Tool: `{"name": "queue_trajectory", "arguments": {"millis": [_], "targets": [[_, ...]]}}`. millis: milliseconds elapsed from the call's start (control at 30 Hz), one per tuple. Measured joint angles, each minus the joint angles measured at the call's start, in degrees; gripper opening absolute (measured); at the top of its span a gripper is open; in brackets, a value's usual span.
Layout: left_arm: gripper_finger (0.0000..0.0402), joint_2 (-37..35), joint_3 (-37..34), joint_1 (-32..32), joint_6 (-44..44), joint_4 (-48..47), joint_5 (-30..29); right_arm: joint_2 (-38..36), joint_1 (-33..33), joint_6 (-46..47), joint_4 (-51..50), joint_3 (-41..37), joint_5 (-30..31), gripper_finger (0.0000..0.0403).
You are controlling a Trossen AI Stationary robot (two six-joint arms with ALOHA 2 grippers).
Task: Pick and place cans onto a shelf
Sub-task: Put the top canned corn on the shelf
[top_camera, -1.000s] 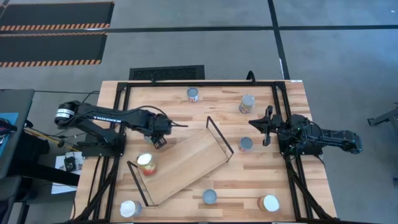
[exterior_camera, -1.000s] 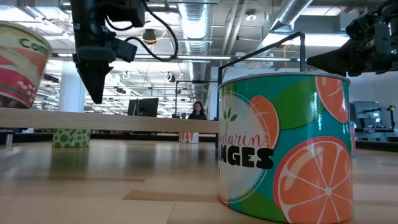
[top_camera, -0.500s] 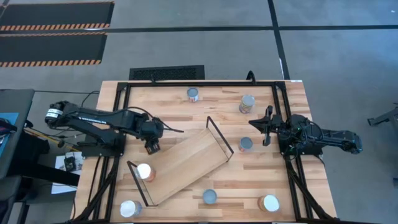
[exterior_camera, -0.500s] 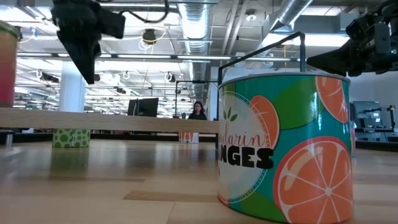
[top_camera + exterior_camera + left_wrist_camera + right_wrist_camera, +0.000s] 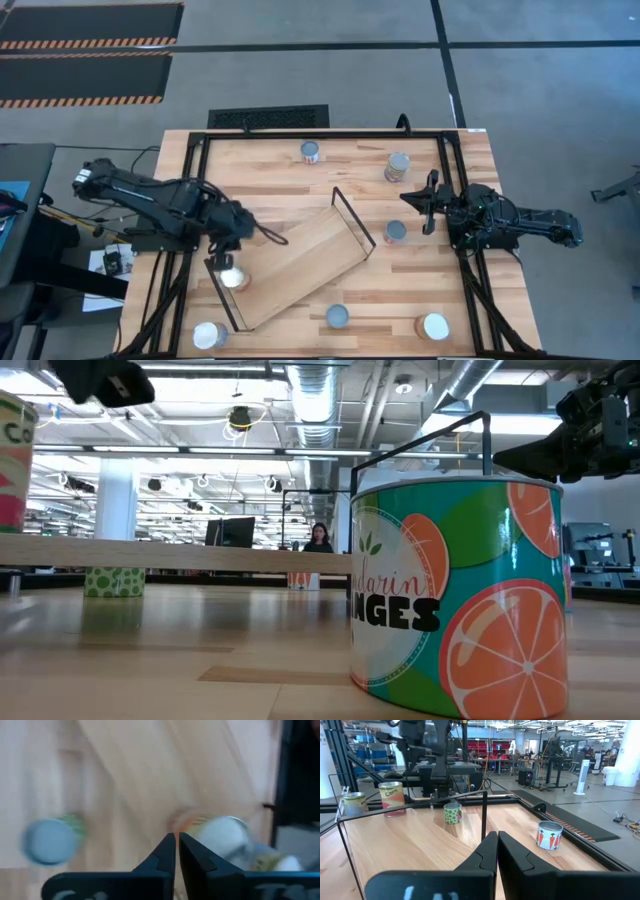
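The shelf (image 5: 300,255) lies slantwise in the middle of the table, a wire frame at each short end. One can (image 5: 232,278) with a white top stands upright on the shelf's left end (image 5: 225,832). My left gripper (image 5: 229,263) hovers right beside that can, toward the far side; its fingers (image 5: 176,837) are shut with nothing between them. My right gripper (image 5: 412,200) waits at the table's right side, shut and holding nothing (image 5: 496,836). Several more cans stand on the tabletop around the shelf.
Loose cans (image 5: 395,232) stand at the far edge (image 5: 310,152), far right (image 5: 397,167), right of the shelf, and along the near edge (image 5: 208,335), (image 5: 337,317), (image 5: 433,326). An orange-patterned can (image 5: 455,600) fills the low view's foreground. A person is far off in the room behind.
My left gripper has gone toward the table's near-left corner, from beside the shelf's far long edge to over its left end. The can on the shelf, tilted a second ago, now stands upright a little nearer that end.
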Motion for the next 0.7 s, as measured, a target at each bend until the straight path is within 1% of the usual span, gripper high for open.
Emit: {"name": "queue_trajectory", "arguments": {"millis": [167, 333, 467, 700], "targets": [[0.0001, 5.5, 0.0, -3.7, 1.1, 0.6, 4.8, 0.0, 0.0, 0.0, 0.0, 0.0, 0.0, 0.0037], [0.0, 9.2, 0.0, -6.0, 1.3, 3.1, 7.2, 0.0, 0.0, 0.0, 0.0, 0.0, 0.0, 0.0037], [0.0, 10.4, 0.0, -6.7, 1.2, 3.1, 7.2, 0.0, 0.0, 0.0, 0.0, 0.0, 0.0, 0.0037], [0.0, 10.4, 0.0, -6.7, 1.7, 3.0, 4.2, 0.0, 0.0, 0.0, 0.0, 0.0, 0.0, 0.0037]]}}
